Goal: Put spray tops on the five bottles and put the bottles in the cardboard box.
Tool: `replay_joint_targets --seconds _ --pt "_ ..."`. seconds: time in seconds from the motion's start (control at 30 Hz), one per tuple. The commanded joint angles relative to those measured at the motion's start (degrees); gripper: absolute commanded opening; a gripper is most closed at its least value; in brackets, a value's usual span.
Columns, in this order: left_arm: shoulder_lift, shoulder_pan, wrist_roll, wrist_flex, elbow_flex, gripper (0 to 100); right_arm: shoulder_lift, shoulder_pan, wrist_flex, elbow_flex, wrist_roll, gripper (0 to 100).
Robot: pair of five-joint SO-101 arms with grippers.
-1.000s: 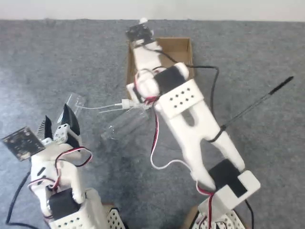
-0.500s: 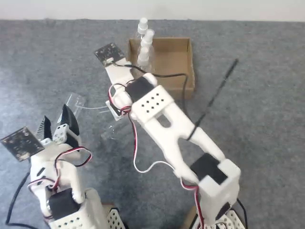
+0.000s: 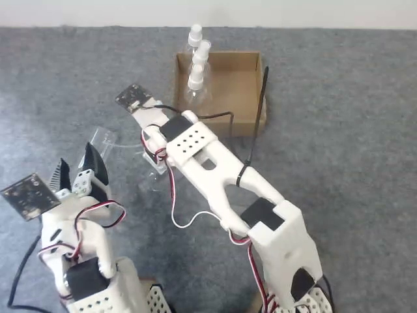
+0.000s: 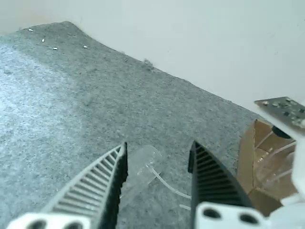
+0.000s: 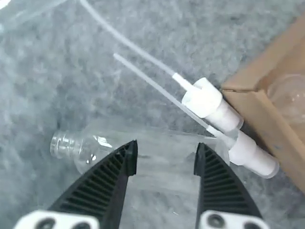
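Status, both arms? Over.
Right gripper open over a lying uncapped bottle. Left gripper open near a second bottle. Three capped bottles in cardboard box; two spray tops loose beside it.

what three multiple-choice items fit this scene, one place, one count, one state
1. Where are the loose spray tops relative to the cardboard box? A inside B on the carpet beside its corner C on its rim
2. How many topped bottles stand at the box? A one B three C five
3. The right gripper is A shut on a top B open over the uncapped bottle C shut on that bottle
B, both lie by the corner; B, three white tops show; B, its fingers are apart, the bottle seen between them.
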Motion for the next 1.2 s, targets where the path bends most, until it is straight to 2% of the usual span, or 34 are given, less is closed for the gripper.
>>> replay_joint_targets --seconds 0.0,0.27,0.53,0.83,1.03,1.17 --pt "-0.53 -0.18 0.97 -1.93 -0.84 20 -0.04 2.86 6.02 -2.11 4.66 16.9" --pt "-0.53 -0.18 0.97 -1.93 -0.84 20 -2.77 7.16 19.21 -2.11 12.48 16.9" --pt "-0.53 -0.09 0.88 -1.93 -0.75 20 -3.47 9.89 23.16 -2.11 12.84 16.9" --pt "-0.53 -0.09 0.88 -2.02 -0.75 20 -11.12 9.89 31.08 -2.02 22.86 16.9" --pt "-0.53 -0.09 0.88 -2.02 -0.75 20 -15.08 9.89 32.40 -1.58 25.67 16.9" --pt "-0.53 -0.09 0.88 -2.02 -0.75 20 -18.59 9.45 32.04 2.29 30.59 16.9"
